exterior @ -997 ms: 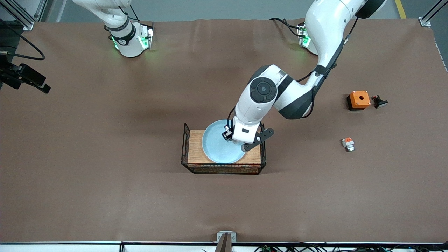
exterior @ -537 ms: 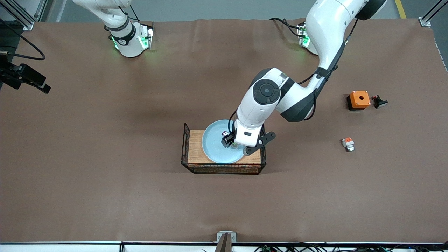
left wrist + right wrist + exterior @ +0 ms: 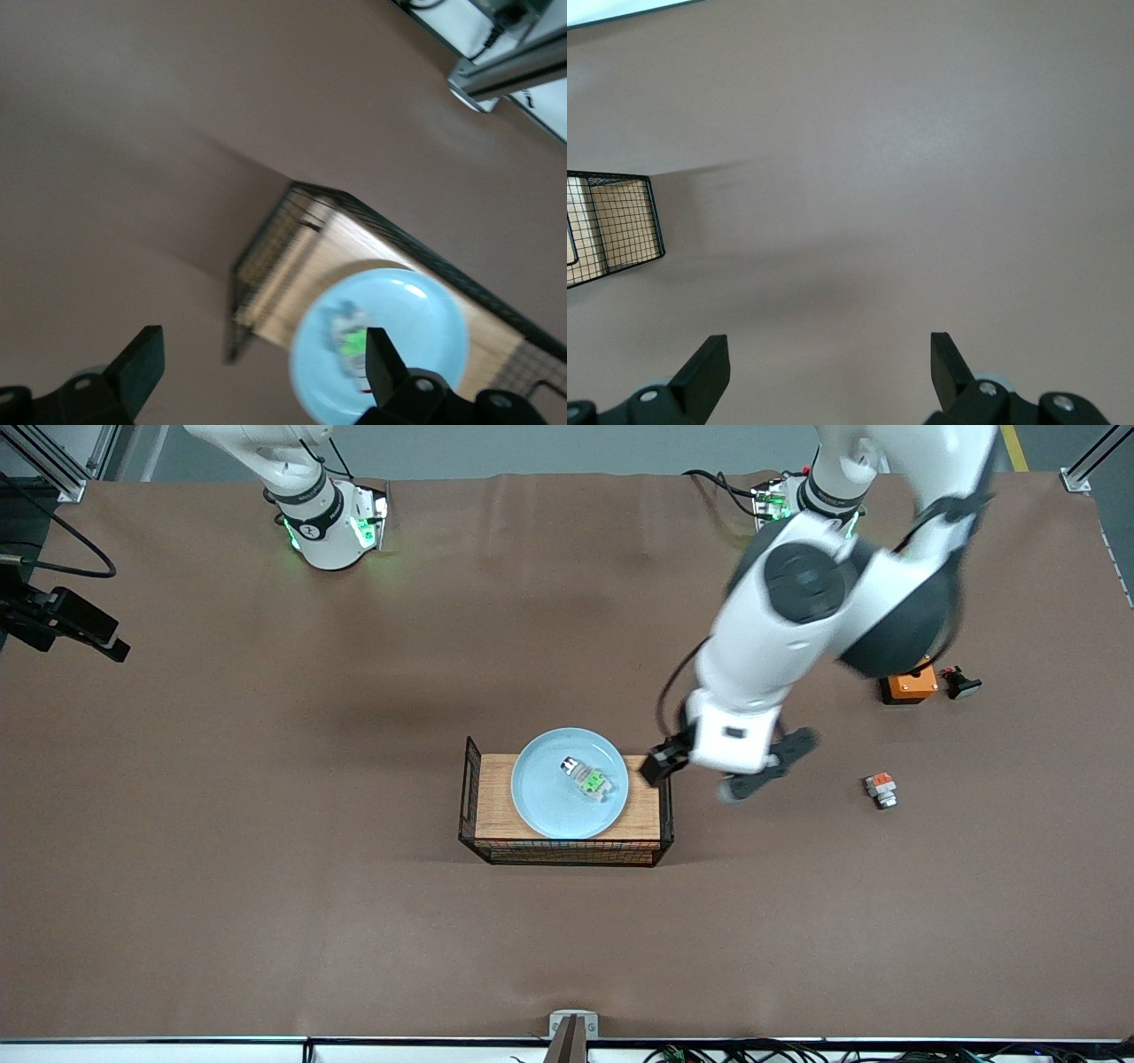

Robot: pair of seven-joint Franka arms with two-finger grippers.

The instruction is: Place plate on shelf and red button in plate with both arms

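Note:
The pale-blue plate (image 3: 545,802) lies in a wire basket (image 3: 468,797) with a wooden floor; it also shows in the left wrist view (image 3: 425,323). A small grey part with a green patch (image 3: 589,779) lies on the plate. A small grey part with a red-orange top (image 3: 881,789) lies on the table toward the left arm's end. My left gripper (image 3: 709,778) (image 3: 261,359) is open and empty, up over the table beside the basket. My right gripper (image 3: 828,363) is open and empty over bare table, and at the left edge of the front view.
An orange box with a hole in its top (image 3: 908,680) and a small black part (image 3: 961,683) stand toward the left arm's end, partly under the left arm. The basket's corner shows in the right wrist view (image 3: 611,226).
My left gripper has left the plate and swung up toward the left arm's end. The small green-patched part now lies uncovered on the plate. The right arm has not moved.

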